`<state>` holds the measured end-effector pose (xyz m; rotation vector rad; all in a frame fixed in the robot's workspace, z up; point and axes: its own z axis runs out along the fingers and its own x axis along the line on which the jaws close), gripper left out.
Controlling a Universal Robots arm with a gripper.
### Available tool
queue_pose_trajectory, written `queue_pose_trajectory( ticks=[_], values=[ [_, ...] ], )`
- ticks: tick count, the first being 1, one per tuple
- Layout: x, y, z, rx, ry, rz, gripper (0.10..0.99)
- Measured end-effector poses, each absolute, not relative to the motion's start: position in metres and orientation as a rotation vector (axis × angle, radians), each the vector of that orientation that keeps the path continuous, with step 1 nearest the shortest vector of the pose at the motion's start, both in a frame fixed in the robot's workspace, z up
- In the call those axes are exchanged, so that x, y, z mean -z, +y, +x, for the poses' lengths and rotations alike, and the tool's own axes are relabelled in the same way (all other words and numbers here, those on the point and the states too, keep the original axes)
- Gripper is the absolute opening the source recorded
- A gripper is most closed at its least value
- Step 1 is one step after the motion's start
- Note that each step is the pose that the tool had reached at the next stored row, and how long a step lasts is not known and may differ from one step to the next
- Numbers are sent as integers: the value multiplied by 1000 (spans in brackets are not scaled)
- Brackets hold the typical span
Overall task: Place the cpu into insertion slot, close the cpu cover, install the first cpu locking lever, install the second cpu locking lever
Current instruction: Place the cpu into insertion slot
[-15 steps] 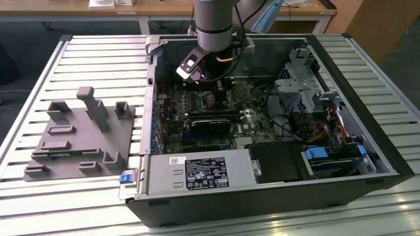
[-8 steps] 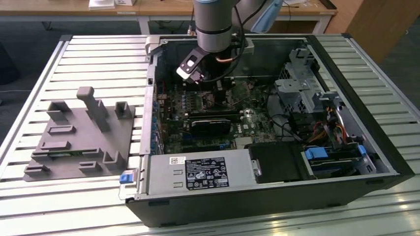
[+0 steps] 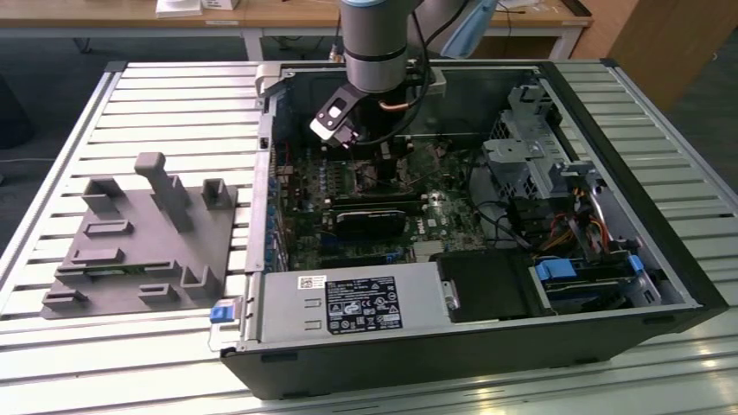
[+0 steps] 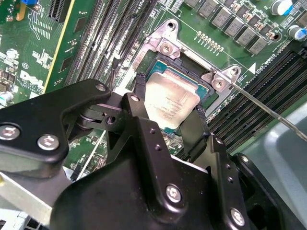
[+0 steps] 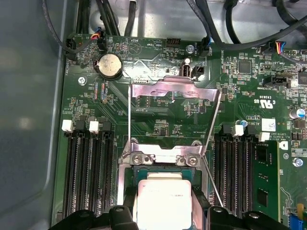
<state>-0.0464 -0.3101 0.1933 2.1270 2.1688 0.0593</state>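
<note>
The cpu (image 4: 170, 103), a pale square chip, sits between my gripper's (image 4: 168, 109) black fingers (image 4: 138, 98), which are shut on its two sides. It lies in or just over the insertion slot (image 4: 162, 64), whose dark frame shows around it; I cannot tell whether it is fully seated. In the first wrist view the cpu (image 5: 163, 194) is below the cpu cover (image 5: 172, 88), which stands swung open beyond the slot. Two thin wire levers (image 5: 129, 120) (image 5: 212, 129) are raised beside the cover. In the exterior view the arm (image 3: 372, 78) reaches down into the open computer case (image 3: 680, 285).
Long black memory slots (image 5: 88, 172) (image 5: 235, 167) flank the socket. A coin battery (image 5: 110, 65) and cables (image 5: 216, 19) lie beyond the cover. In the case are a black block (image 3: 369, 220), a power supply (image 3: 346, 307) and a drive cage (image 3: 524, 160). A grey fixture (image 3: 138, 233) stands on the exterior view's left.
</note>
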Motion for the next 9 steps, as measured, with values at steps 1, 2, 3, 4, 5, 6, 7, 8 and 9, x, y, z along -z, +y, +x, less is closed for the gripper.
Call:
queue_pose_trajectory(
  ticks=[1,2,3,4,5,6,7,8,9],
  values=[
    [-193,-310,-46,-59,2169,2127,533],
    [-193,-310,-46,-59,2169,2127,533],
    [-193,-310,-46,-59,2169,2127,533],
    [-193,-310,-46,-60,2169,2127,549],
    [-193,-310,-46,-60,2169,2127,549],
    [-193,-310,-46,-60,2169,2127,612],
    [-193,-310,-46,-59,2169,2127,612],
    [-193,-310,-46,-59,2169,2127,612],
    [-193,-310,-46,-59,2169,2127,612]
  ],
)
